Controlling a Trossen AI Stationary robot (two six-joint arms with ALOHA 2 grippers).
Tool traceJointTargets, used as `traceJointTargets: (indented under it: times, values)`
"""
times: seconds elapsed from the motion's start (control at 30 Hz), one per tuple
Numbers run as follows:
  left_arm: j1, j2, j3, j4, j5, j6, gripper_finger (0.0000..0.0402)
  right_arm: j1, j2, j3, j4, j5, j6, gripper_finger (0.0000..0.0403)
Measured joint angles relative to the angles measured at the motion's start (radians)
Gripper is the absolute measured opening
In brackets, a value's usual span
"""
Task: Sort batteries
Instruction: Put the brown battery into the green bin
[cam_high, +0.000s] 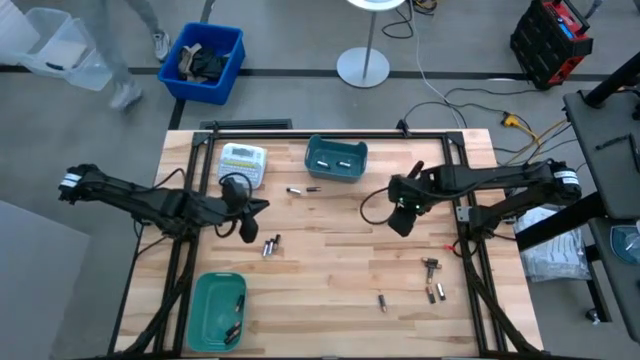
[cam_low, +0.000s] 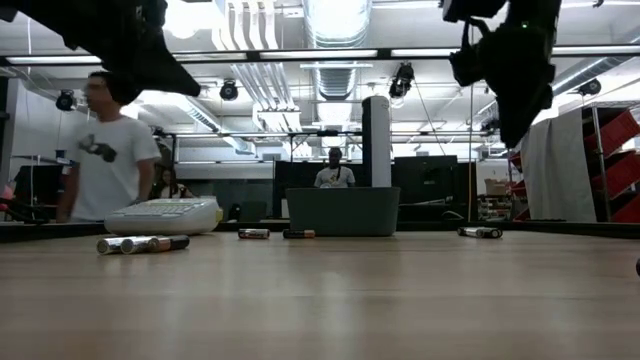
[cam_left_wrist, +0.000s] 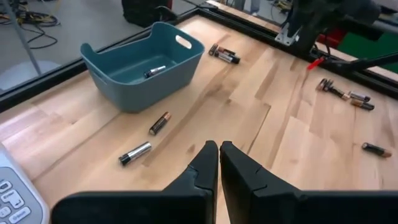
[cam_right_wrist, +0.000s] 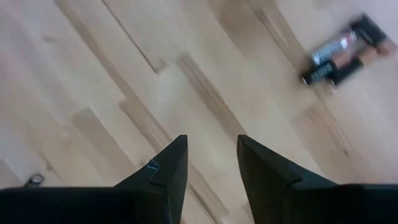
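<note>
Your left gripper (cam_left_wrist: 219, 163) hangs with fingers pressed together, empty; two batteries (cam_left_wrist: 144, 138) lie loose ahead of its tips, short of the teal bin (cam_left_wrist: 144, 63). Your right gripper (cam_right_wrist: 211, 163) is parted, empty, over bare wood, positioned between picks.

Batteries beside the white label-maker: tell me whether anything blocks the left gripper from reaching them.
Nothing visible does. The left gripper, fingers shut, hangs over bare wood; the two batteries lie ahead of it on open table, short of the teal bin. The right gripper is far off.
</note>
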Motion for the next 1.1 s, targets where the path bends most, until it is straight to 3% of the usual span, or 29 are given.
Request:
traceJointTargets:
  times: [0.2,0.7,0.83,0.93,1.1]
  values:
    - [0.0,0.022,0.0,0.002,-0.01,0.014,0.0,-0.056,0.011,-0.023,0.078,0.164,0.006,0.0154]
    - [0.0,0.019,0.047,0.005,-0.038,0.17,0.0,-0.347,0.125,-0.068,0.125,0.185,-0.021,0.013]
    - [0.0,0.019,0.08,0.005,-0.038,0.213,0.0,-0.401,0.18,-0.068,0.224,0.19,-0.038,0.0128]
    - [0.0,0.019,0.093,0.003,-0.038,0.235,0.0,-0.443,0.228,-0.062,0.303,0.191,-0.131,0.0129]
    - [0.0,0.022,0.097,-0.001,-0.037,0.258,0.0,-0.498,0.313,-0.035,0.346,0.183,-0.43,0.0137]
